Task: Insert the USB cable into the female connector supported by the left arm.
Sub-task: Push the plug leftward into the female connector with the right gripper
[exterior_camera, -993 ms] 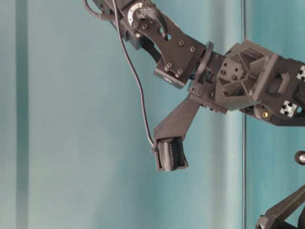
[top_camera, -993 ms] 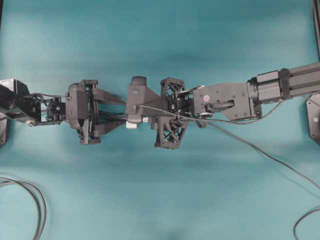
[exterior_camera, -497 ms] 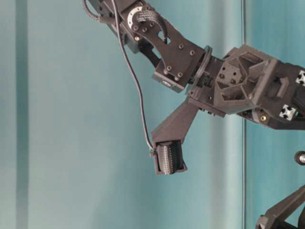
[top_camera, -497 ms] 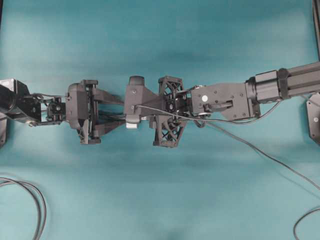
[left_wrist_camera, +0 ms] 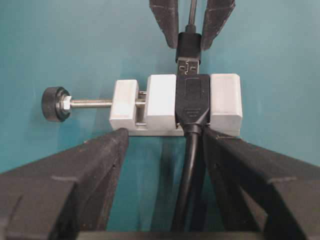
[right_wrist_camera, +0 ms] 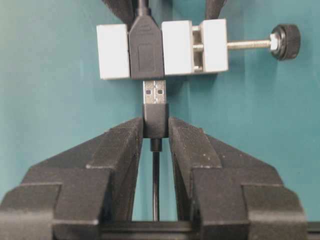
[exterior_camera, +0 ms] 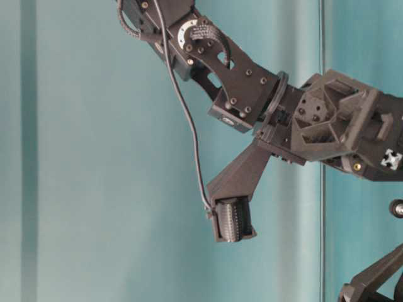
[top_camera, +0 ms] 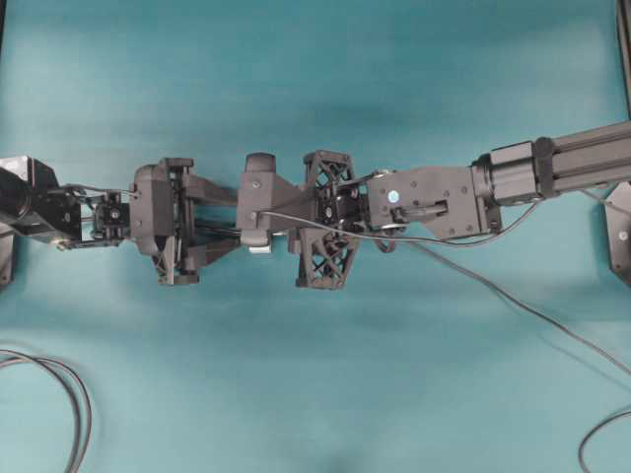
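Note:
The female connector (left_wrist_camera: 192, 100) is a black socket clamped in a white block (left_wrist_camera: 162, 100) with a screw rod and black knob (left_wrist_camera: 54, 104). My left gripper (left_wrist_camera: 165, 134) is shut on the block's base, one finger at each lower corner. My right gripper (right_wrist_camera: 155, 122) is shut on the dark plug of the USB cable (right_wrist_camera: 155, 115). The plug's metal tip (right_wrist_camera: 154, 92) lines up with the socket (right_wrist_camera: 146, 55) and meets its mouth, with nearly all its length showing. From overhead both grippers meet at mid-table, left gripper (top_camera: 244, 225) facing right gripper (top_camera: 264, 212).
The USB cable (top_camera: 513, 301) trails from the right arm across the teal table to the right edge. Looped black cables lie at the bottom left (top_camera: 74, 404) and bottom right (top_camera: 596, 439). In the table-level view the right gripper (exterior_camera: 234, 221) hangs above the surface.
The right arm has moved left toward the left gripper, carrying the plug closer to the socket. The left arm and the white block have stayed still.

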{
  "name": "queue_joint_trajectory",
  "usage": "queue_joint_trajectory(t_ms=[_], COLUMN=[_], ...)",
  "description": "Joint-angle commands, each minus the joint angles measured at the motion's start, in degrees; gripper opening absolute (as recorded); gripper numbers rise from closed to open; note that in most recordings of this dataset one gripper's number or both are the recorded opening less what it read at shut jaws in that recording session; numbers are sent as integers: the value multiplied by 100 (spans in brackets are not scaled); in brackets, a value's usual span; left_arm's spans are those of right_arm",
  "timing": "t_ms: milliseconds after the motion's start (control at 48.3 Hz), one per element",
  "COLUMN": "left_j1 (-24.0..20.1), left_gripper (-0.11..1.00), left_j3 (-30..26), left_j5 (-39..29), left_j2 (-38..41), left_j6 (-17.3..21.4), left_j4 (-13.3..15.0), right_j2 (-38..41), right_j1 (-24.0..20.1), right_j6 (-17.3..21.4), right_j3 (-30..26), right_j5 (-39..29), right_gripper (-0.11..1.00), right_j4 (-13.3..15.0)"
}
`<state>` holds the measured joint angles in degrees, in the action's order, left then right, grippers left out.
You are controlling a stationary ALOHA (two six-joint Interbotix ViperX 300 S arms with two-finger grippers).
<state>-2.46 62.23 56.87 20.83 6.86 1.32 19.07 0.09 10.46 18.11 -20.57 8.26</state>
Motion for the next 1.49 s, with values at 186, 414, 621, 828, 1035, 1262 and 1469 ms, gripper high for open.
queue_joint_trajectory(t_ms=[186,414,621,828,1035,1262,1469], left_j1=[149,149,149,149,114,26,0], left_gripper=[72,72,72,72,72,72,72], left_j3=[-62,-62,-70,-79,-79,-79,-79], left_j5=[-114,-105,-105,-105,-105,-114,-105], left_j2=[26,26,18,26,26,26,26], left_j6=[9,9,18,53,79,105,167], left_j4=[-26,-18,-26,-26,-18,-26,-26], right_j2=[-88,-88,-88,-88,-88,-88,-88], right_j1=[-9,-9,-9,-9,-18,-70,-88], right_j6=[26,35,53,255,422,439,439], right_j3=[-158,-149,-158,-167,-176,-193,-211], right_j5=[53,88,123,149,193,185,185], right_gripper=[21,21,21,21,21,21,21], right_j4=[18,18,18,9,18,18,18])
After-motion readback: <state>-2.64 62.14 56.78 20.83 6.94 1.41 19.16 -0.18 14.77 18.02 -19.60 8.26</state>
